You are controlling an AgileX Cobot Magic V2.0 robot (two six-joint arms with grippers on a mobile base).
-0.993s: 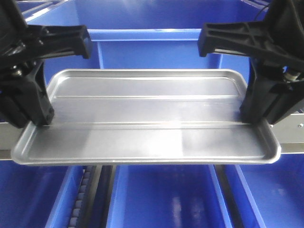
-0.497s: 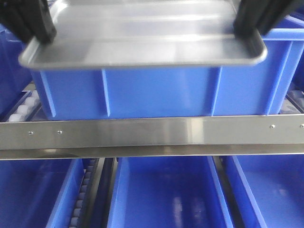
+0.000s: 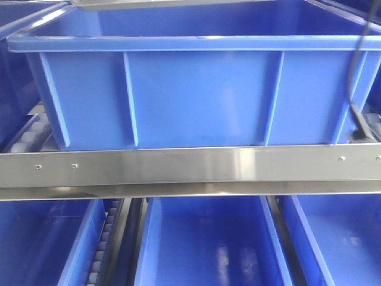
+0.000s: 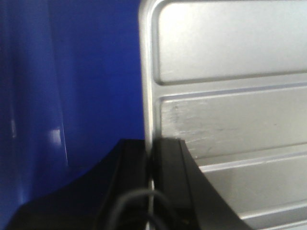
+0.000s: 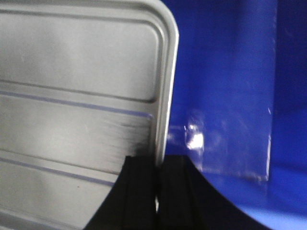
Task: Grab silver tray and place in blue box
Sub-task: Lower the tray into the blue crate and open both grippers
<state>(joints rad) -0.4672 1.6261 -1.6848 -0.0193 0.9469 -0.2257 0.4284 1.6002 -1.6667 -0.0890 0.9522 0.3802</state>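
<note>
Large shiny rectangular silver tray [image 3: 178,3] with rounded corners, seen in the front view only as a thin strip of rim at the top edge, above the open mouth of the big deep bright-blue plastic box [image 3: 196,98]. The tray's long axis runs left to right, from one gripper to the other, with the recessed face upward and the lengthwise ridges crossing both wrist views. Left gripper [image 4: 149,148]: black fingers closed on the raised rim of the tray's left short edge [image 4: 230,120], one finger inside the rim and one outside, with the box's blue surface [image 4: 72,72] beyond. Right gripper [image 5: 157,165]: clamped likewise on the right short edge [image 5: 72,96], blue plastic [image 5: 225,72] beyond it. The box stands behind a horizontal stainless steel rail [image 3: 190,167]; a black cable [image 3: 355,89] hangs at its right.
</note>
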